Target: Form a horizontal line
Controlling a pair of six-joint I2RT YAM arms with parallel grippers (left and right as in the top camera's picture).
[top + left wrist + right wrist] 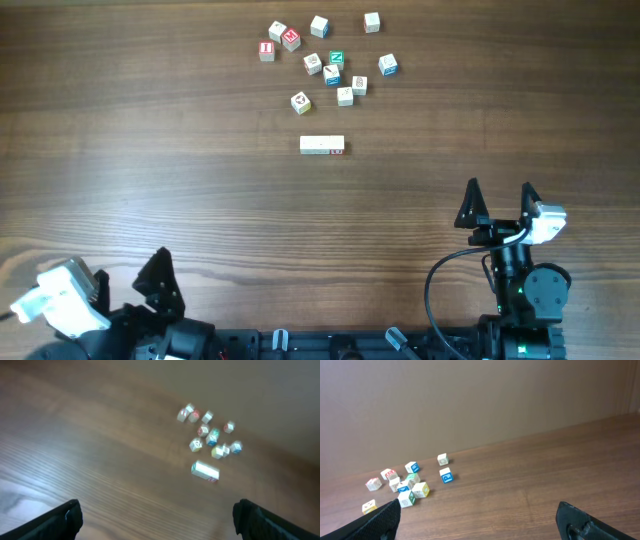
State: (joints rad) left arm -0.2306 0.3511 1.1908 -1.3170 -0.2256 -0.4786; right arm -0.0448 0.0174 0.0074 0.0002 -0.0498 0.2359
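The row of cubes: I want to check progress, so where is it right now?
In the overhead view the row lies about mid-width on the table, just below the loose cubes and apart from them.

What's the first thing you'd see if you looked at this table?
A jumble of little letter cubes with red, green and blue marks sits at the far middle of the wooden table. Just nearer lies a short, tidy row of pale cubes, touching side to side. At the near edge, the black left gripper and right gripper stand open.
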